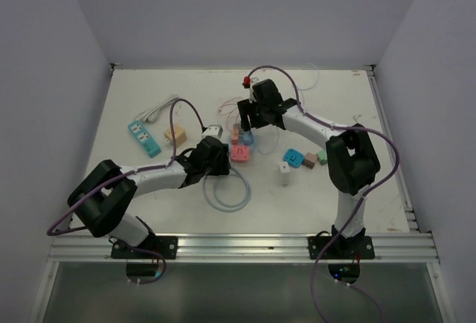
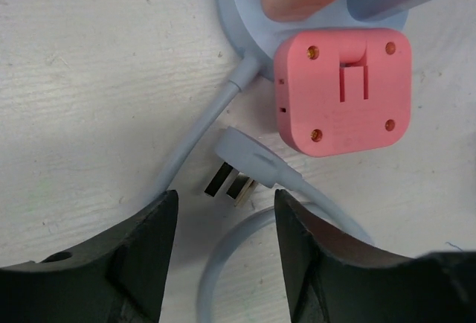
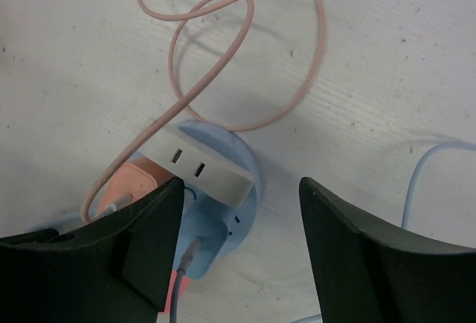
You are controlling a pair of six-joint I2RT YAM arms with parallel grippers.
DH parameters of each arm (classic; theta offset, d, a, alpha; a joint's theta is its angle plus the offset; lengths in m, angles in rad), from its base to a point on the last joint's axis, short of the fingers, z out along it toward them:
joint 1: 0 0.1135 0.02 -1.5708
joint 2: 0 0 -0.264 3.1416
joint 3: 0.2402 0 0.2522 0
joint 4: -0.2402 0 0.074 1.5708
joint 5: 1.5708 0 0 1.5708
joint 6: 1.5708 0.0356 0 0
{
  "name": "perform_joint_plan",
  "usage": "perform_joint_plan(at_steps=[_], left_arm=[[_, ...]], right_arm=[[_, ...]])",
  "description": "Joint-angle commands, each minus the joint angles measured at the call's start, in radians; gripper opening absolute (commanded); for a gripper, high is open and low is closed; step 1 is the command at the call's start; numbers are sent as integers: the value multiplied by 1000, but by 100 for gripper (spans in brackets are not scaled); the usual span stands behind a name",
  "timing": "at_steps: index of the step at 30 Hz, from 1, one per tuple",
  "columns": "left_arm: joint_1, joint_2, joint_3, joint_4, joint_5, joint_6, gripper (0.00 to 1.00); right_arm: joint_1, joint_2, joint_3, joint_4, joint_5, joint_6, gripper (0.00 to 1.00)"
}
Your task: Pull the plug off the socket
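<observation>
A round light-blue socket hub (image 1: 244, 138) lies mid-table with a white USB charger (image 3: 199, 168), an orange plug (image 3: 132, 180) and a blue plug (image 3: 207, 242) seated in it. My right gripper (image 3: 242, 211) is open and hangs just above the hub, its left finger over the orange plug and nothing held. It shows in the top view (image 1: 250, 123). My left gripper (image 2: 225, 215) is open and empty just near of the hub's own loose grey cable plug (image 2: 242, 161). A pink block (image 2: 343, 91) lies against the hub (image 2: 242, 3).
A pink cable (image 3: 223, 48) loops beyond the hub. A coil of pale cable (image 1: 228, 189) lies near the left gripper (image 1: 221, 157). A teal power strip (image 1: 143, 137), a tan cube (image 1: 175, 135), a white cube (image 1: 213, 131) and small adapters (image 1: 294, 158) lie around.
</observation>
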Motion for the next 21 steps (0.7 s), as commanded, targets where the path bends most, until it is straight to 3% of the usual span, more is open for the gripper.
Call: perform_joint_plan(at_steps=[1,7,21], left_arm=[[12,38,15,21,-12,25,57],[18,49,15,11,-11,22,50],[33,49,7,11,2,19,49]], right_arm=[[-21,6,62,30,19,-3,66],[-47,34,86,35,5,31,65],[-61,167,146,1,13,43,63]])
